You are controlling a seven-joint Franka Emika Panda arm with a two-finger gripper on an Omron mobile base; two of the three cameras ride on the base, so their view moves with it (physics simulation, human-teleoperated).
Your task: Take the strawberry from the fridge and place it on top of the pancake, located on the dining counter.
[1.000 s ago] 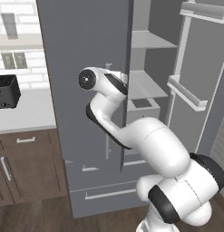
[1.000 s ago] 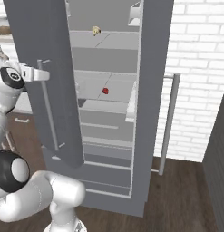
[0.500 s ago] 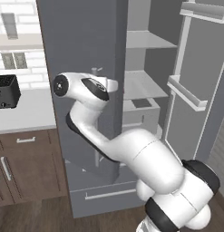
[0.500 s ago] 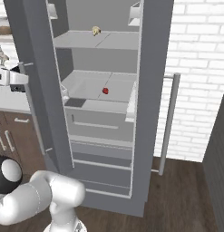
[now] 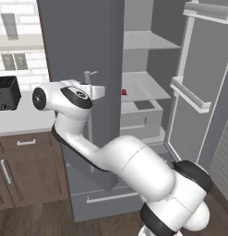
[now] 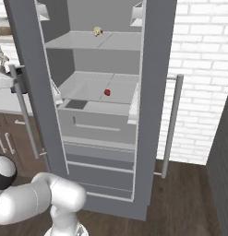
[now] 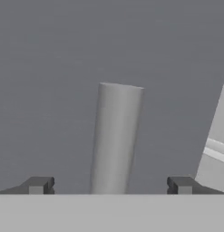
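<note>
Now, claw (image 7: 111,186) open astride fridge handle (image 7: 114,140), strawberry (image 6: 107,92) well apart inside fridge (image 6: 157,69).

Red strawberry (image 6: 107,92), matte grey fridge (image 6: 157,92), possibly tan item (image 6: 98,31) above.

strawberry (image 6: 107,92) on fridge (image 6: 154,69) shelf, handle (image 7: 114,140) between pincer (image 7: 111,185) fingertips
</note>
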